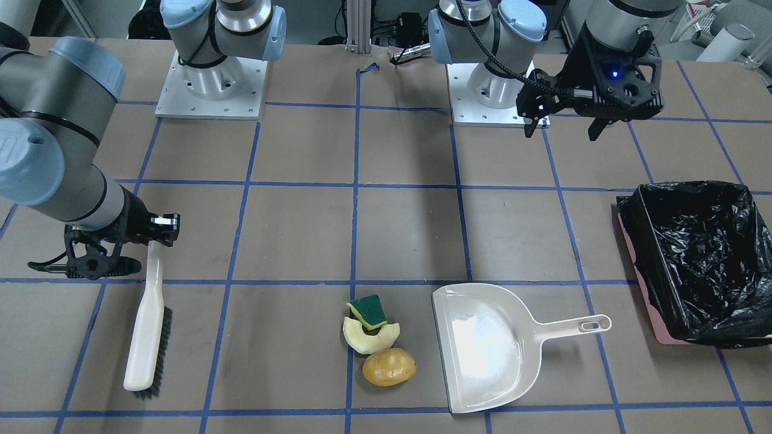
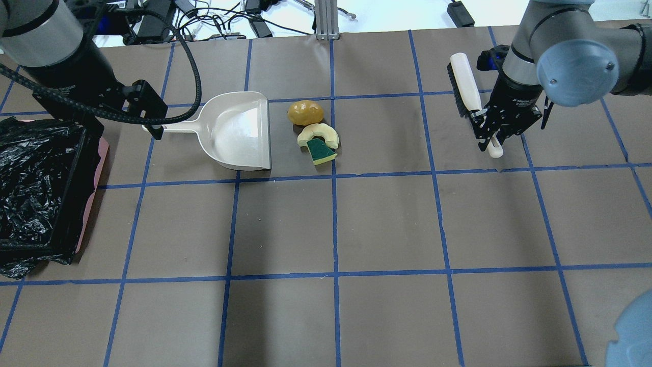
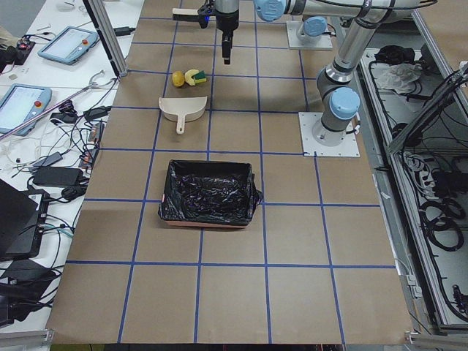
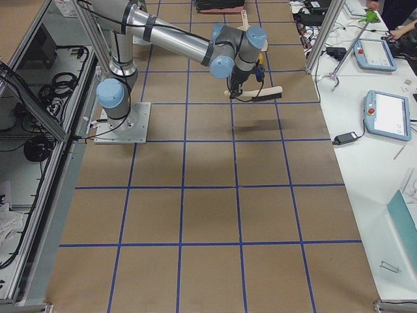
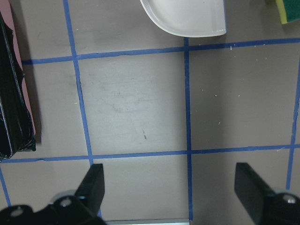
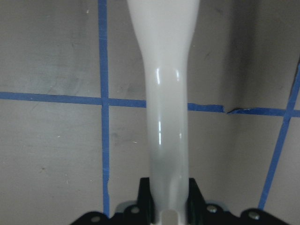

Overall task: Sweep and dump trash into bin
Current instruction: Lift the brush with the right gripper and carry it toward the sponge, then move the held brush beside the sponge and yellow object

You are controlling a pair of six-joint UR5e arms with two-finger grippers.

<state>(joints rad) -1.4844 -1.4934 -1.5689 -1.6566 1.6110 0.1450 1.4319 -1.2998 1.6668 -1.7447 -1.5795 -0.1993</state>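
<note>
Two arms: silver-grey metal tubular links point(image 1: 42, 78); rounded pale blue plastic joint caps point(image 2: 575, 63).
Square bare-metal base plates point(image 1: 175, 102), small screw holes along the edges.
Left black angular two-finger gripper point(image 1: 562, 128): blue indicator light point(image 1: 614, 74); black braided cable point(image 2: 188, 56).
Right black two-finger gripper point(image 2: 491, 141): silver screw heads point(image 6: 209, 209).

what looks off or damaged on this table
Nothing spilled or broken. Minor oddities: a small tear in a blue tape line beside the brush handle, and the bin liner bunches loosely over one corner.
</note>
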